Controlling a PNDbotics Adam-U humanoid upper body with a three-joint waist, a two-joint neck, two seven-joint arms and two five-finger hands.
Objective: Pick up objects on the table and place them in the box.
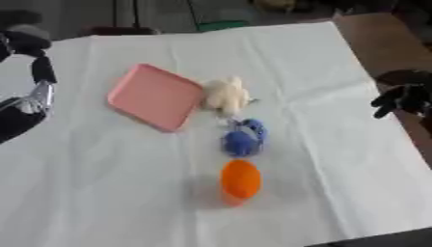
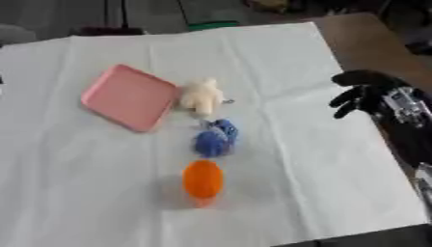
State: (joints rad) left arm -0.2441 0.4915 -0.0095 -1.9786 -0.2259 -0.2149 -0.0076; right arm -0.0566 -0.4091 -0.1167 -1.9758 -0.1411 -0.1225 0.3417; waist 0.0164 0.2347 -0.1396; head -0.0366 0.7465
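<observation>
White cloth (image 1: pixel 337 169) covers brown table (image 2: pixel 371 38); right hand (image 2: pixel 363 94) fingers open, empty

I seem to work in a lab or test room: my table (image 1: pixel 371 38) is brown under a creased white sheet (image 1: pixel 101 193), and dark stand legs (image 1: pixel 127 14) rise from grey floor behind it.

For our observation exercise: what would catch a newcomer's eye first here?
A row of bright things at the middle of the white cloth: an orange object nearest, a blue toy behind it, then a cream plush touching a pink tray. The black right hand hovers at the cloth's right edge.
</observation>
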